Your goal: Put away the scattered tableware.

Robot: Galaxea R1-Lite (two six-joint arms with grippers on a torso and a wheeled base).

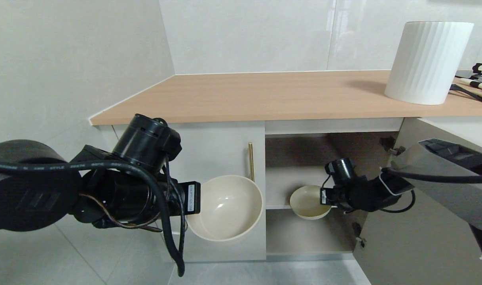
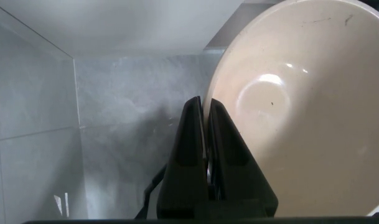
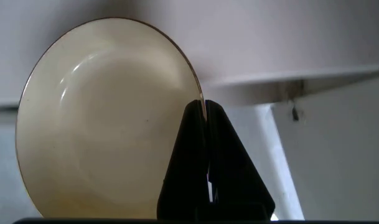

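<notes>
Outside the cabinet (image 1: 221, 150), the left gripper (image 1: 195, 198) is clamping a cream bowl (image 1: 229, 208), while the right gripper (image 1: 327, 196) is clamping a smaller bowl (image 1: 308, 202) inside

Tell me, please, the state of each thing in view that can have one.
left gripper: shut on the large bowl
large bowl: held tilted by its rim
right gripper: shut on the small bowl
small bowl: held tilted at the cabinet shelf
left cabinet door: closed
right cabinet door: open
ribbed white container: upright
</notes>
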